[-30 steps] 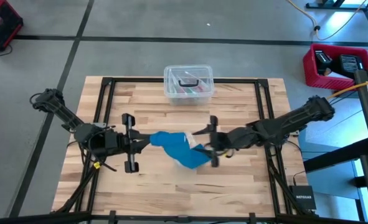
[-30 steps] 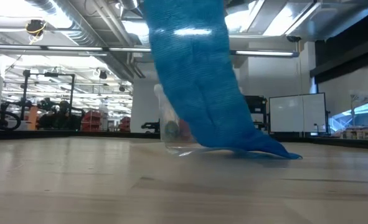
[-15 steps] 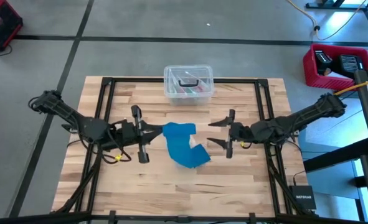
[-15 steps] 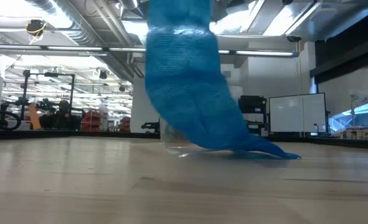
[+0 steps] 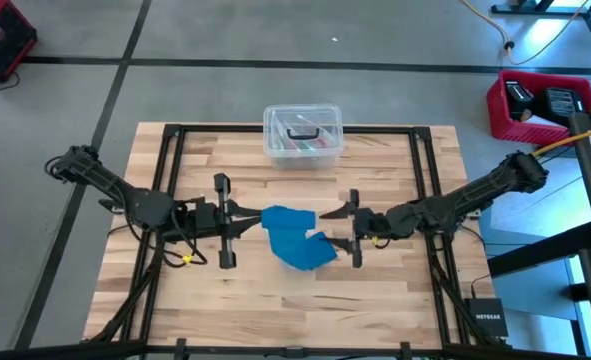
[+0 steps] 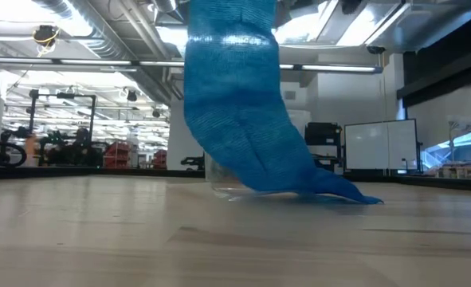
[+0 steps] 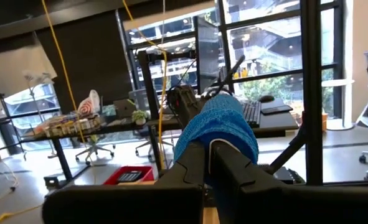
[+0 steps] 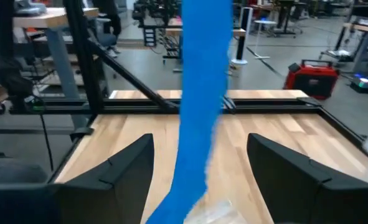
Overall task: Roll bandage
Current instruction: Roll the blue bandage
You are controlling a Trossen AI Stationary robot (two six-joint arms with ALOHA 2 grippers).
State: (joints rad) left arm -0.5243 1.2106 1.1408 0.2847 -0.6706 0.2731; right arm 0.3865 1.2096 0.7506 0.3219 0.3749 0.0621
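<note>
ok, high view: bandage (image 5: 293,237) is a crumpled bright blue strip mid-table, one end pinched tight in the left gripper (image 5: 243,216), other end trailing onto the wood. right gripper (image 5: 344,228) sits just beside that trailing end, fingers spread wide, holding nothing. clear lidded box (image 5: 302,134) at the far edge of the slatted wooden table (image 5: 385,300).

low view: bandage (image 6: 243,104) hangs down as a broad ribbed knit band, soft folds, tail flat on the boards.

left wrist view: blue fabric bunched over the closed dark fingers (image 7: 233,168).

right wrist view: strip hangs vertical between the open fingers (image 8: 286,165), not touching them.
</note>
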